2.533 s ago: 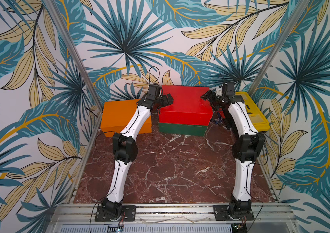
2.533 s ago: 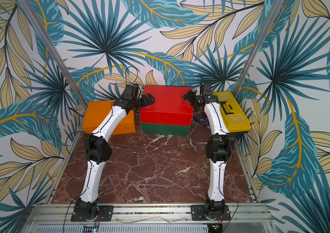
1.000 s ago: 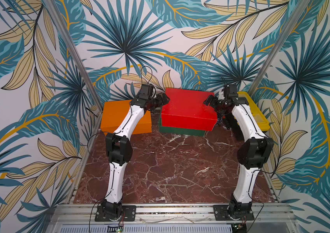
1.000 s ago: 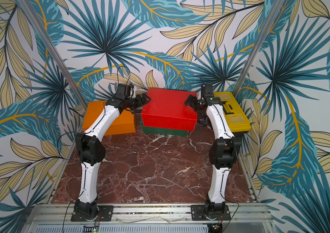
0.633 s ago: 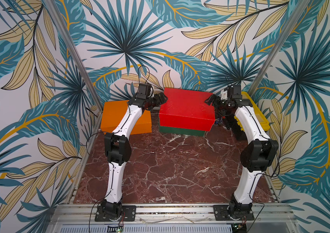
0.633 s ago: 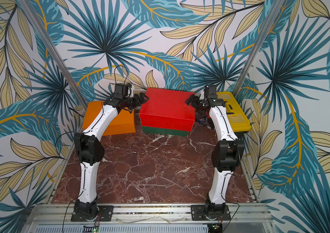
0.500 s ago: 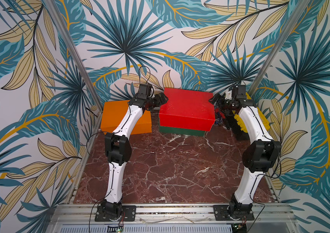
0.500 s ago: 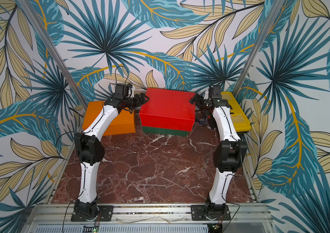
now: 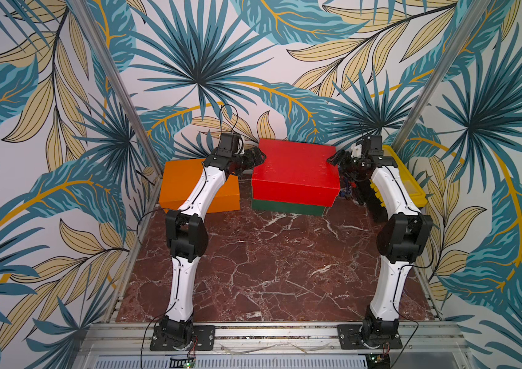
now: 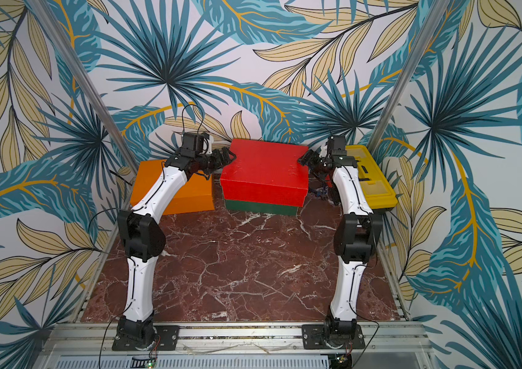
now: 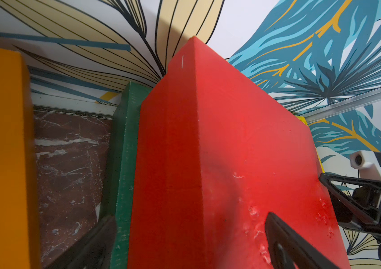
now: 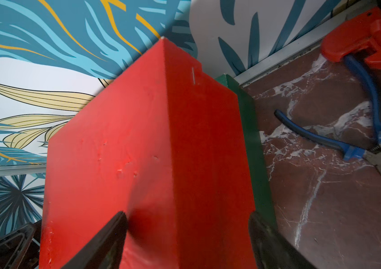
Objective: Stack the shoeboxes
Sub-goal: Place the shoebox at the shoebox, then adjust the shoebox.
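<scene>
Two boxes stacked, red box (image 9: pixel 295 169) overhanging green box (image 9: pixel 285 209); left pincer (image 9: pixel 261 157) gapes at one end, right pincer (image 9: pixel 333 159) opposite, hold cannot be told; push unevenly and you'll slide it off.

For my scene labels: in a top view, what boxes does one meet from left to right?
orange rectangular lidded box, red lidded box lying on dark green box, yellow-lidded black plastic toolbox
</scene>
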